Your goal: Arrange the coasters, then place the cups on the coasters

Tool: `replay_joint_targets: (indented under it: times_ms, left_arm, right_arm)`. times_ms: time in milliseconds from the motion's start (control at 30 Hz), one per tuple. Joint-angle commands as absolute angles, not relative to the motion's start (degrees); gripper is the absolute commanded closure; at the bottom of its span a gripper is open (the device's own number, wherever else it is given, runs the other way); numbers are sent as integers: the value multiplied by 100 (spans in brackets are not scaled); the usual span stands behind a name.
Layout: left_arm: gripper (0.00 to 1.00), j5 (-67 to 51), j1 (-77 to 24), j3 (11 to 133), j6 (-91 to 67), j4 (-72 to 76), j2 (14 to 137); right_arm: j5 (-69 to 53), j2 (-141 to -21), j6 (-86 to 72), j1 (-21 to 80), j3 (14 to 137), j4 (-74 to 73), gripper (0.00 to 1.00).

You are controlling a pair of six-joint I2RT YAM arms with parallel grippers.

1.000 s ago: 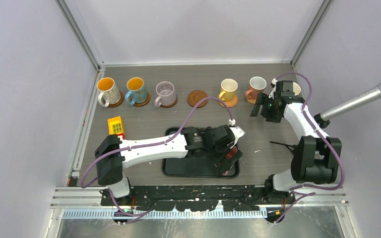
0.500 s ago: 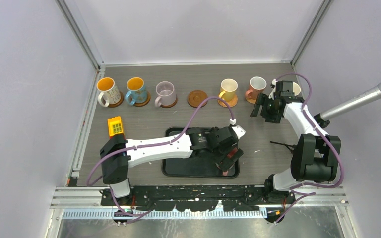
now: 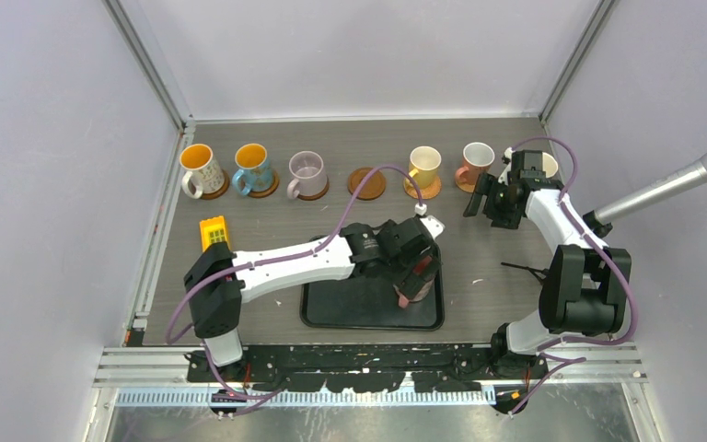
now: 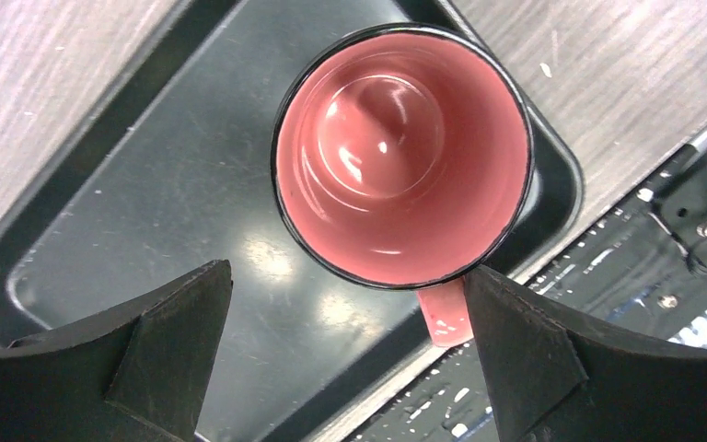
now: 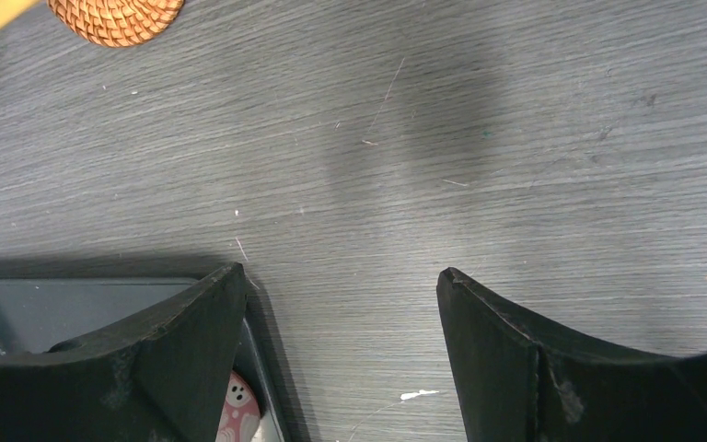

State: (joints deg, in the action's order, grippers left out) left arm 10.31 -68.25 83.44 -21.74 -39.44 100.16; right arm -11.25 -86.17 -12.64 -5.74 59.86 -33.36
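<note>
The left arm point(image 3: 285, 262) stretches from its near-left base rightward to mid-scene, its wrist turned downward and the left fingers point(image 4: 166, 350) spread wide, while the right arm point(image 3: 552, 216) folds upright at the near right and reaches far, the right fingers point(image 5: 175, 341) likewise parted.
</note>
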Motion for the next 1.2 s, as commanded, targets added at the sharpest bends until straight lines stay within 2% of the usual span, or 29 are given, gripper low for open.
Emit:
replay_joint_targets:
  times_ms: [0,100,267,467,633,967,1167]
  left_arm:
    - [0,1408,-6532,8217,-1621,-3838,9902]
    - [0,1242,-6416,8021,-1263,-3680,9722]
    - [6,513,-6446,7527,-1003,-3178,9117]
    - [8,370,-6473,7476,-979,-3292,9314]
    - [14,423,-6471,7408,-754,-2928,9541]
    - [36,706,-6399,7472,-905,-2708,9902]
    - [61,619,-6293,7111,-893,-2335,9572]
  right_arm:
    - [-1211,-8552,-1351,-589,6117,-3173,20]
    - [-1221,-8526,-1366,-589,6104,-3173,20]
    - [-1269,-8494,-1401,-590,6061,-3173,20]
    - [-1292,-8465,-1474,-589,5993,-3121,20]
    - [-1313,-8490,-1487,-590,6043,-3125,21]
    - [-1377,-8462,-1512,-589,6005,-3120,22]
    - [-1397,-8407,-1525,-589,5994,-3134,23]
